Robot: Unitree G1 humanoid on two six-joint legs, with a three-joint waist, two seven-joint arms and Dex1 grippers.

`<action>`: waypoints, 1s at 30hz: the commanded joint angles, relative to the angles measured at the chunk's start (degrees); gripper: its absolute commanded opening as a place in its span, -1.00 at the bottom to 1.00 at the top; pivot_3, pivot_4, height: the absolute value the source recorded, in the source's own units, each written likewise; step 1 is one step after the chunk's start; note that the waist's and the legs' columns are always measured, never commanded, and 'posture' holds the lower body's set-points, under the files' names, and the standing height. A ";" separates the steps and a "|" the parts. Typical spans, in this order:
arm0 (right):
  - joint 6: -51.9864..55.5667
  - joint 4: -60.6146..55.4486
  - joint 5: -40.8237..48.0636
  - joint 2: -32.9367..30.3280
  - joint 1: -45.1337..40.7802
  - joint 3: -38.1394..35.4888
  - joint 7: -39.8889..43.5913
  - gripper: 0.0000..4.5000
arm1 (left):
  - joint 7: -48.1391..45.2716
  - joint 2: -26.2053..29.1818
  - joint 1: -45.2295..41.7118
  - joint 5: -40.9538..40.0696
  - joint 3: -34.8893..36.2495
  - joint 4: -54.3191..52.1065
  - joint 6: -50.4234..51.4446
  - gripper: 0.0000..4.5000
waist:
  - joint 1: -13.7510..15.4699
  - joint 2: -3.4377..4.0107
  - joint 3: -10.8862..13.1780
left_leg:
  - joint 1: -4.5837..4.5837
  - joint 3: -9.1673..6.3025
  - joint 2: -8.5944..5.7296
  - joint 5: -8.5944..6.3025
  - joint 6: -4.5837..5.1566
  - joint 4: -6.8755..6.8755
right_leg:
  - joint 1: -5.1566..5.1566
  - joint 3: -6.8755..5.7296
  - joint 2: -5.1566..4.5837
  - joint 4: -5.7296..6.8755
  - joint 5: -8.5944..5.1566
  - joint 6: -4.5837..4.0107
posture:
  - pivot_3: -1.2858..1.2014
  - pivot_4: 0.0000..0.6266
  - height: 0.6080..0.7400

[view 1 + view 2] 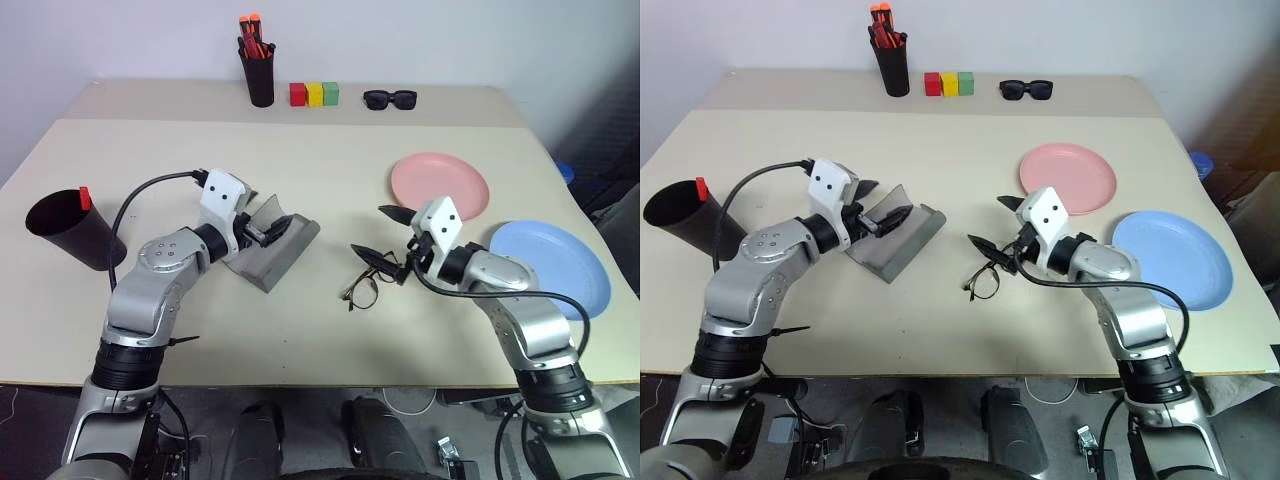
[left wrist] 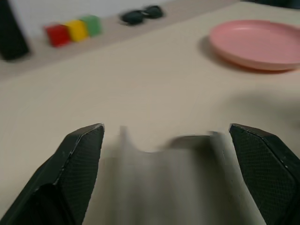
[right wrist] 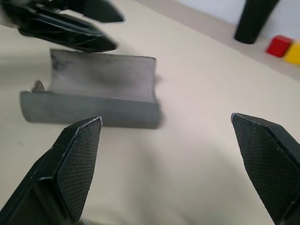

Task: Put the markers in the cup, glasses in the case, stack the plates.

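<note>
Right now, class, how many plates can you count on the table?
2. The pink plate lies toward the table's far right; the light blue plate lies beside it, nearer the robot and closer to the right edge. They are not stacked. None seems hidden.

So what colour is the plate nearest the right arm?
Light blue plate, clearest in the left eye view.

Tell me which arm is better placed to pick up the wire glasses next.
Right, probably. The right claw is open and sits just beside the glasses, while the left claw is open at the open grey case, farther from them.
</note>
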 commanded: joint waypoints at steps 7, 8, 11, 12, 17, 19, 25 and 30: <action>1.00 -10.74 1.88 -8.48 8.27 -4.60 3.98 1.00 | -2.14 2.62 1.24 -7.20 -1.01 -5.00 16.42 0.94 | 0.50 0.00 0.00 | 0.00 -0.03 -0.02 0.00 0.01 0.02 | 0.01 0.02 0.00 -0.02 -0.01 0.00 | 0.03 -0.52 0.73; 1.06 -11.47 1.98 -9.18 9.27 -4.74 4.32 1.00 | -2.47 2.55 1.36 -7.42 -1.39 -4.79 16.92 0.94 | 0.57 0.00 0.00 | 0.00 -0.04 -0.02 -0.01 0.02 0.03 | 0.03 0.02 0.00 -0.04 -0.01 0.00 | 0.03 -0.52 0.73; 0.62 -12.60 1.52 -10.13 11.45 -4.78 4.49 1.00 | -2.76 2.46 1.54 -6.28 -3.39 -3.46 17.28 0.83 | 0.63 -0.01 0.00 | 0.00 -0.05 -0.03 -0.01 0.02 0.06 | 0.05 0.03 -0.01 -0.07 -0.03 -0.03 | 0.03 -0.52 0.73; 0.44 -12.89 1.26 -10.18 12.07 -4.75 4.33 1.00 | -2.63 2.41 1.49 -5.74 -3.95 -2.65 17.17 0.70 | 0.63 -0.01 0.00 | 0.01 -0.06 -0.03 -0.01 0.02 0.06 | 0.05 0.03 -0.01 -0.07 -0.05 -0.07 | 0.03 -0.52 0.73; 0.47 -14.26 0.63 -9.75 14.04 -4.67 3.03 1.00 | -2.92 1.84 1.02 -4.61 -5.22 0.20 15.06 -0.37 | 0.61 -0.01 0.00 | 0.01 -0.09 -0.04 -0.01 0.02 0.06 | 0.06 0.03 0.00 -0.07 -0.09 -0.14 | 0.03 -0.52 0.73; 0.76 -15.04 0.70 -9.65 14.82 -4.74 2.64 1.00 | -4.03 2.08 0.53 -4.16 -5.80 0.85 13.68 -0.86 | 0.66 -0.01 0.00 | 0.01 -0.10 -0.04 -0.01 0.02 0.06 | 0.06 0.02 0.00 -0.07 -0.09 -0.14 | 0.03 -0.52 0.73; 1.51 -16.22 0.80 -9.32 15.65 -4.27 1.62 1.00 | -17.84 9.97 -1.64 4.14 -14.54 5.05 -4.02 -0.98 | 0.64 -0.01 -0.01 | 0.01 -0.11 -0.05 -0.01 0.02 0.08 | 0.06 0.02 0.00 -0.07 -0.11 -0.18 | 0.03 -0.52 0.73; 1.38 -15.46 0.46 -8.44 14.30 -2.60 1.27 1.00 | -36.01 15.83 -7.23 10.02 -20.66 14.97 -23.37 -0.98 | 0.79 0.00 0.00 | -0.01 -0.06 -0.05 -0.01 0.03 0.06 | 0.04 0.03 -0.02 -0.13 -0.15 -0.27 | 0.03 -0.52 0.73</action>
